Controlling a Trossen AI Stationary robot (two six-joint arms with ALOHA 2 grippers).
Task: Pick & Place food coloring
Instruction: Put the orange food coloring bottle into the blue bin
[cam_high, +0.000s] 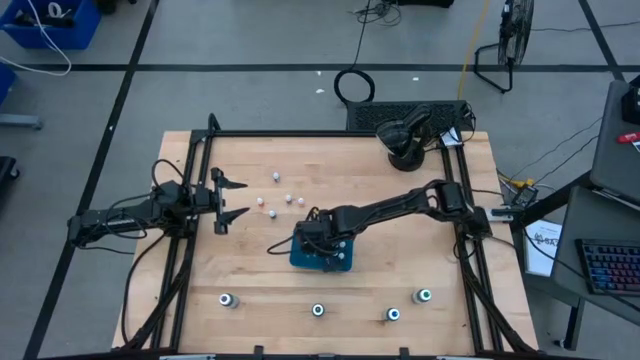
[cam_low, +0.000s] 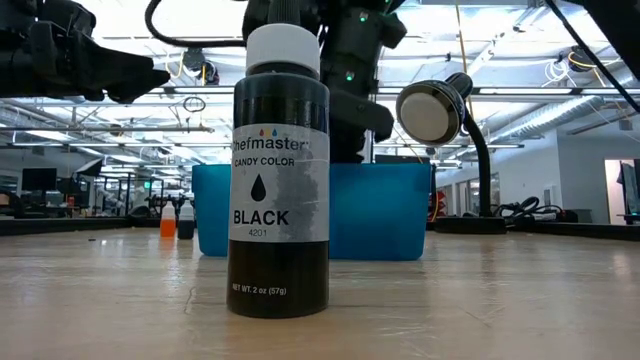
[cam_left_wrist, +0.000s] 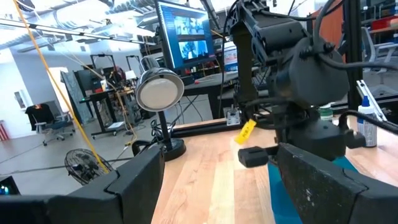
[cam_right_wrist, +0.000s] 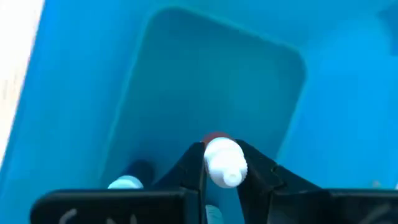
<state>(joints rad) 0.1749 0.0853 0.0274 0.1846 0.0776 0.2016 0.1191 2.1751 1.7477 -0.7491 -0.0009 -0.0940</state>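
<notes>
My right gripper (cam_right_wrist: 222, 152) points down into the teal tray (cam_high: 300, 258) at mid-table and is shut on a tiny food coloring bottle (cam_right_wrist: 222, 163) with a white cap and a red body. Another small bottle (cam_right_wrist: 126, 182) lies inside the tray. Several tiny bottles (cam_high: 276, 177) stand on the wood beyond the tray. Dark bottles with green-white tops (cam_high: 318, 310) stand along the near edge; one (cam_low: 280, 170), labelled black, fills the low view. My left gripper (cam_high: 225, 204) waits open at the table's left, touching nothing. My right gripper pinches the tiny bottle between its two fingers (cam_right_wrist: 193, 167), which close on either side of its white cap end (cam_right_wrist: 225, 171). The fingers come from above, pointing down into the tray. The cap faces up toward the wrist. Whether the bottle's lower end touches the tray floor cannot be told.
A black desk lamp (cam_high: 405, 140) stands at the table's far right corner, its round head (cam_low: 432, 112) showing behind the tray in the low view. Bare wood lies between the tray and the near row of dark bottles. A black frame (cam_high: 200, 160) borders the table.
</notes>
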